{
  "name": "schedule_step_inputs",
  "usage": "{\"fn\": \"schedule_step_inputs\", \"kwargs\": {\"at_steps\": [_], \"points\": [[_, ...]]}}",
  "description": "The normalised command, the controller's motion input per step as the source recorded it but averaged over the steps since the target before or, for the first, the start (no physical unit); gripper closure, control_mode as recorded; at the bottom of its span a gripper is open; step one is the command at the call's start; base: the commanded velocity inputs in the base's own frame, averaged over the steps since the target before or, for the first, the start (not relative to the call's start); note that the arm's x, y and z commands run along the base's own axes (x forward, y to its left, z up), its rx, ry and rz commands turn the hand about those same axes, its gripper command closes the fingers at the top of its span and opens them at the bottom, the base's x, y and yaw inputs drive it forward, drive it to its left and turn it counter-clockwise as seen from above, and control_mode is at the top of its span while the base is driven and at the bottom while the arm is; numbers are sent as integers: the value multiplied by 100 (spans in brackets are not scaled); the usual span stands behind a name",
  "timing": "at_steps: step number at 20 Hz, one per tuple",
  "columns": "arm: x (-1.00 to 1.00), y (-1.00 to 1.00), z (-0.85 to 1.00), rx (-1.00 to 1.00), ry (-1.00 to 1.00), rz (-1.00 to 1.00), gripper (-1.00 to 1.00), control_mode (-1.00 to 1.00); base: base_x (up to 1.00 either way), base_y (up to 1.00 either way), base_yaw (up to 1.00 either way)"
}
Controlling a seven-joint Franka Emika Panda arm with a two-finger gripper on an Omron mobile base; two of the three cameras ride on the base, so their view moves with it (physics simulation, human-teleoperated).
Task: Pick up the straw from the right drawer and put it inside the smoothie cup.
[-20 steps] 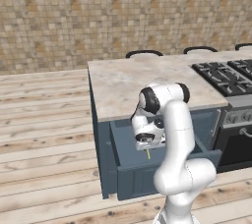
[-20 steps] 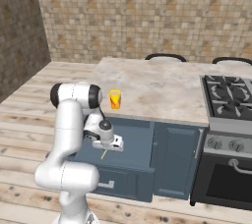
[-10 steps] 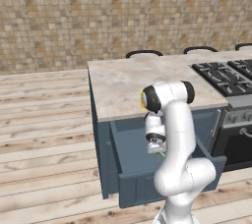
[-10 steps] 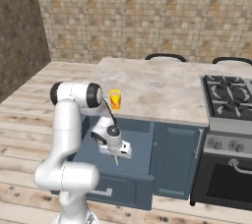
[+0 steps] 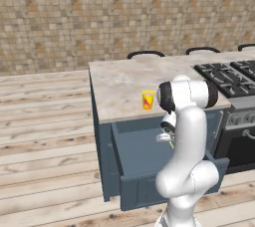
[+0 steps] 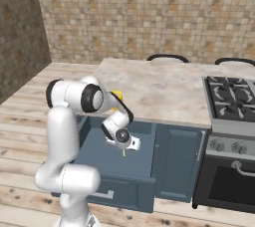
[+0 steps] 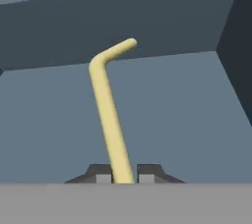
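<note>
The right drawer (image 5: 142, 154) (image 6: 107, 159) stands pulled out under the marble counter, and my gripper (image 5: 166, 138) (image 6: 125, 146) is down inside it. In the hand view my gripper (image 7: 124, 174) is shut on the straw (image 7: 105, 105), a thin pale-yellow stick whose bent tip points away over the drawer floor (image 7: 187, 120). A short yellow end of the straw (image 5: 171, 145) (image 6: 124, 153) pokes out below the hand. The smoothie cup (image 5: 147, 99) (image 6: 117, 95), yellow with a red-orange mark, stands upright on the counter near its front edge, just above the drawer and partly behind my arm in the right base view.
A gas stove (image 5: 229, 76) (image 6: 231, 96) with an oven (image 6: 231, 186) below sits to the right of the drawer. The drawer's side walls (image 7: 236, 56) and back wall (image 7: 123, 16) close in around the hand. Chair backs (image 5: 145, 54) stand behind the counter (image 5: 124, 79).
The jaws have closed on the straw. My hand has moved to the right inside the drawer and turned, and the cup has come clear of my arm in the left base view.
</note>
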Motion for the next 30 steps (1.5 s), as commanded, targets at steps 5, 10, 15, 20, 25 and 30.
{"fn": "schedule_step_inputs", "kwargs": {"at_steps": [5,10,15,20,25,30], "points": [[-16,-1,91,8,-44,13,100,-100,0,0,0],[-2,-1,100,6,-31,19,100,-100,0,0,0],[0,-6,100,4,-20,19,100,-100,0,0,0],[0,-3,100,5,-15,19,100,-100,0,0,0],[0,0,100,0,-10,17,100,-100,0,0,0],[0,5,92,0,-15,13,100,-100,0,0,0]]}}
